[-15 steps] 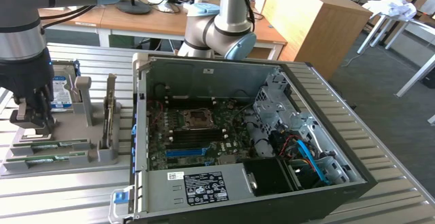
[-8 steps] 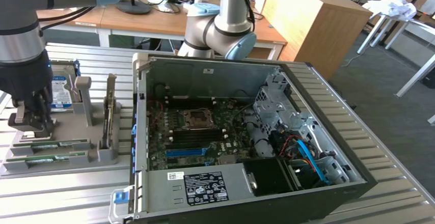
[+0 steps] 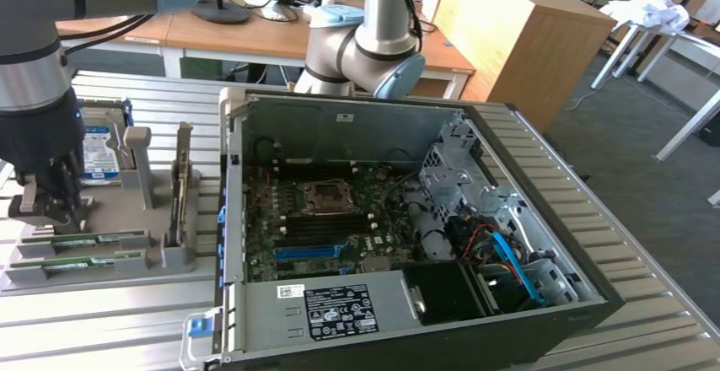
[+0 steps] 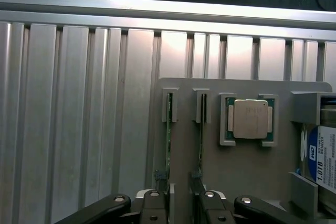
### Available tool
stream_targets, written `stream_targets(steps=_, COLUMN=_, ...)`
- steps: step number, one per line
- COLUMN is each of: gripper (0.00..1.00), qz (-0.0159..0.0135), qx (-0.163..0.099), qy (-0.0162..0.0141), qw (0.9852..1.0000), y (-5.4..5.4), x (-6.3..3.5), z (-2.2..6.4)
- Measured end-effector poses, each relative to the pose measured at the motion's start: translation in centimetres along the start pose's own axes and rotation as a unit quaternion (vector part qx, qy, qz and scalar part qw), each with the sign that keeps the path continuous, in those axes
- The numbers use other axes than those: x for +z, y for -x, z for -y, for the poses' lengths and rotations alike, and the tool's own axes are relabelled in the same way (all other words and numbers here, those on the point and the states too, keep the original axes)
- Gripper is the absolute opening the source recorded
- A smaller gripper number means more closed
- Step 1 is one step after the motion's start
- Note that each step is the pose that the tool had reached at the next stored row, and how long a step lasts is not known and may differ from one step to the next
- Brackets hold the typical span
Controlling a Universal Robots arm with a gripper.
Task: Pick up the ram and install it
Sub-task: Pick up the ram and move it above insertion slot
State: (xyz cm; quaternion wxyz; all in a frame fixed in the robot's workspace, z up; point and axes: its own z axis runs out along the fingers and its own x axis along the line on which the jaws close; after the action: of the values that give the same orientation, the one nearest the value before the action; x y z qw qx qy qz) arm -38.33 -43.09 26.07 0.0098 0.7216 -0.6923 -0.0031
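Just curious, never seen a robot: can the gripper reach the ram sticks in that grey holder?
Probably yes: the gripper hangs open close above the ram sticks, which stand on edge in the grey holder, nothing covering them.

Hard drive (image 4: pixel 321 158) and fingers (image 4: pixel 156 205) both cut off at the wrist view's edge
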Motion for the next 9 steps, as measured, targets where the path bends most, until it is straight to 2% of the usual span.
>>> stream_targets(steps=9, gripper=0.3, qz=0.0, qx=0.0, qy=0.0, qw=1.0, y=-0.46, x=0.0, z=-0.03)
